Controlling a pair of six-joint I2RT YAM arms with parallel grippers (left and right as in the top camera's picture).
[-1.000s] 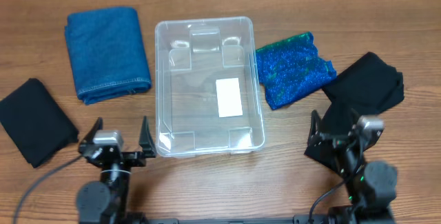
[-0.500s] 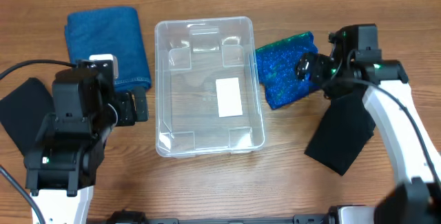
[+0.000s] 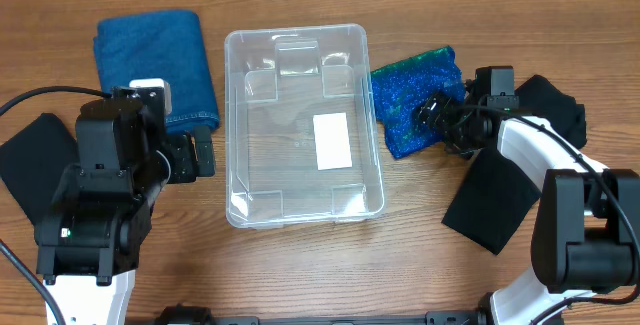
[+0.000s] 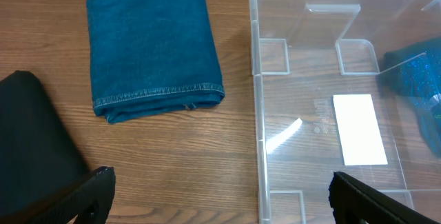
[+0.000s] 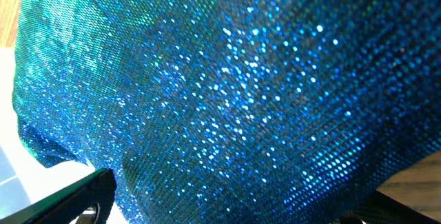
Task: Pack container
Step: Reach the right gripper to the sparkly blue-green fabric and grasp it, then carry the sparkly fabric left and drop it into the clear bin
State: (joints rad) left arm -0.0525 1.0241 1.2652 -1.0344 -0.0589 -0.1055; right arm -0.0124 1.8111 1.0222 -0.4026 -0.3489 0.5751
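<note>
The clear container (image 3: 232, 115) with a white label (image 3: 331, 141) on its bottom stands mid-table and holds nothing. It also shows in the left wrist view (image 4: 256, 120). A sparkly blue-green cloth (image 3: 405, 100) lies just right of it and fills the right wrist view (image 5: 234, 86). My right gripper (image 3: 438, 115) is open, low over this cloth, fingers either side of it. My left gripper (image 3: 200, 152) is open, hovering left of the container's rim over bare table. A folded denim cloth (image 3: 155, 65) lies far left, also in the left wrist view (image 4: 151, 45).
A black cloth (image 3: 30, 160) lies at the left edge, partly under my left arm, and shows in the left wrist view (image 4: 31, 141). Another black cloth (image 3: 500, 195) lies at the right, under my right arm. The table is wooden.
Both arms rose from the front edge a second ago. Since half a second ago my right gripper has dropped lower onto the sparkly cloth. The left arm has held still.
</note>
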